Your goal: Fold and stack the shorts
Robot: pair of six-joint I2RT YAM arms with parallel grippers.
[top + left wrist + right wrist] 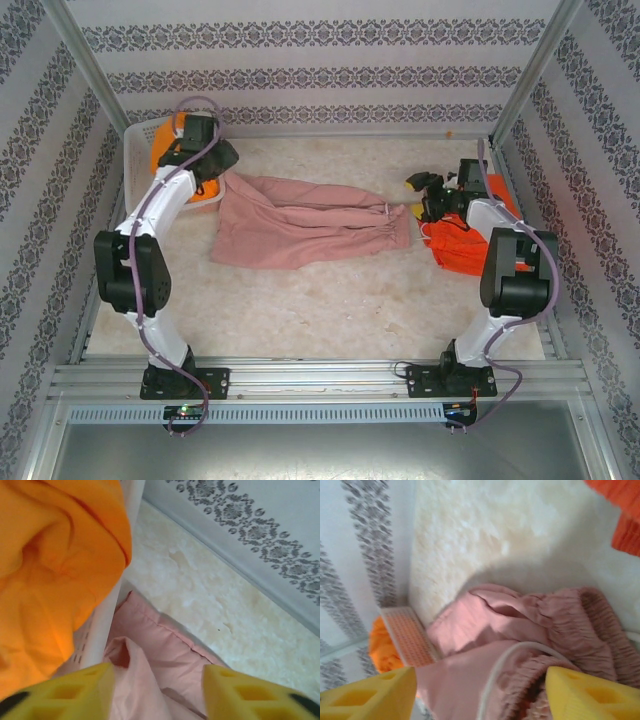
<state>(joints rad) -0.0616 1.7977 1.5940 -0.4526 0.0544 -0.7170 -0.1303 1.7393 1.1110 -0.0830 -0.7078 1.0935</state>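
The dusty pink shorts (310, 225) lie spread across the middle of the table, waist to the right. My left gripper (215, 180) hovers over their left leg end, its yellow fingers (65, 695) apart above a raised pink fold (145, 675); left gripper (159, 680) open. My right gripper (415, 192) is over the gathered waistband (570, 625) and white drawstring (520, 655), and the right gripper (480, 685) is open too. The yellow-orange shorts (50, 570) lie in the basket. The red-orange shorts (460, 250) lie crumpled under the right arm.
The white mesh basket (135, 165) stands at the back left corner, its wall (102, 625) right beside my left fingers. Patterned walls enclose the table on three sides. Bare marbled tabletop (330, 310) lies in front of the pink shorts.
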